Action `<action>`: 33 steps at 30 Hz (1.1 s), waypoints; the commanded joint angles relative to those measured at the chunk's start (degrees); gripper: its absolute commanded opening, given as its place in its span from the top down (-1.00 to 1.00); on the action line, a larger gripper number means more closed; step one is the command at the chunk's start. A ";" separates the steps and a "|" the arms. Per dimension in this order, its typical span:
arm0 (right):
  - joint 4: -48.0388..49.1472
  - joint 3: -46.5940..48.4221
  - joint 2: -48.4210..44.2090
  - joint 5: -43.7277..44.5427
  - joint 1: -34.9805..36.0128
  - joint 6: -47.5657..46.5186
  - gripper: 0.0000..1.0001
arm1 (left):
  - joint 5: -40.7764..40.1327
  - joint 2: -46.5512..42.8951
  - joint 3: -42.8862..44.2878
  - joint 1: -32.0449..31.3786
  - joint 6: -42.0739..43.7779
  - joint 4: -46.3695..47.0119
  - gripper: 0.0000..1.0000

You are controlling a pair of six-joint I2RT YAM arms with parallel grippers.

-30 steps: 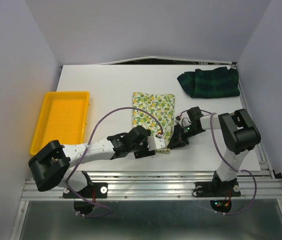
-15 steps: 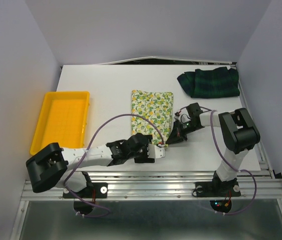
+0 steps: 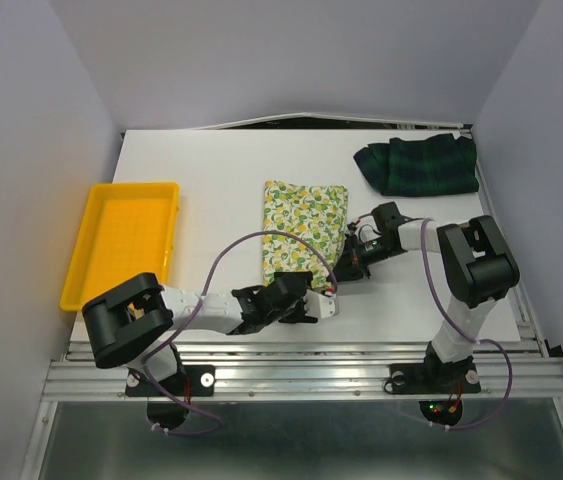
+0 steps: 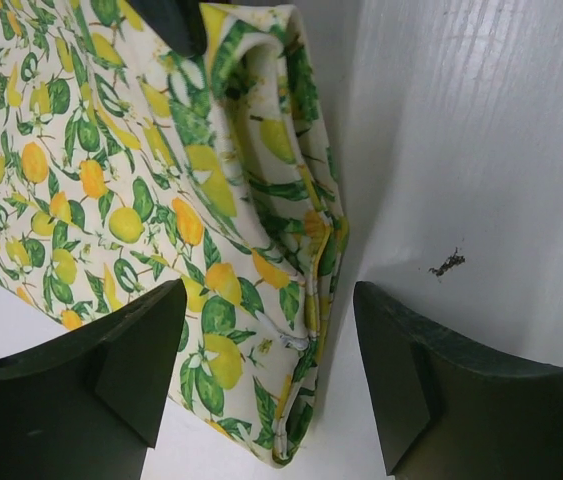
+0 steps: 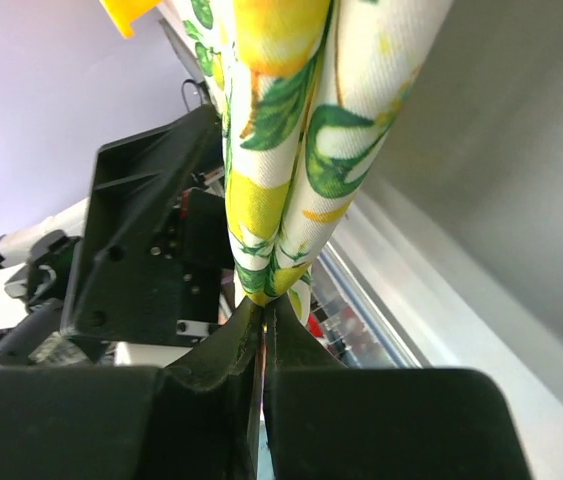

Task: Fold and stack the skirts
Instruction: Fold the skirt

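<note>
One yellow tray (image 3: 121, 240) sits at the left side of the white counter (image 3: 221, 170); two skirts lie on it; two arms reach in from the near edge. The left arm lies low along the near edge, stretched rightward; the left fingers (image 4: 81, 390) stand wide apart, one on each side of the near left corner of the lemon-print skirt (image 3: 303, 222), holding nothing. That skirt lies folded at the middle of the counter. The right arm bends at its elbow and reaches leftward to the skirt's right edge; the right fingers (image 5: 381, 420) are pinched tight on a doubled fold of the lemon cloth. The plaid skirt (image 3: 419, 165) lies bunched at the far right corner, well apart from both arms.
</note>
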 commanded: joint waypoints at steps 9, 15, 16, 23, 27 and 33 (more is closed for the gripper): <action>1.17 3.80 -0.99 -6.33 -0.83 6.72 0.99 | -1.89 1.54 -0.56 -1.15 -0.88 4.37 -0.44; 4.06 2.57 -1.34 -7.03 -1.36 10.50 0.99 | -6.53 2.85 -0.30 -2.11 -5.00 4.55 -0.36; 4.51 2.48 -1.43 -7.12 -1.36 10.94 0.99 | -7.77 3.29 0.05 -2.55 -5.80 4.46 -0.36; 5.48 1.16 -2.31 -7.30 -1.89 12.00 0.99 | -14.72 5.76 0.50 -2.73 -10.99 4.46 -0.25; 5.30 0.46 -2.49 -7.21 -2.41 11.21 0.99 | -17.27 5.76 -0.03 -2.82 -10.20 5.78 0.06; 4.95 -0.77 -3.19 -4.14 -2.41 9.54 0.99 | -11.39 1.10 2.15 -2.82 -6.86 -2.72 0.75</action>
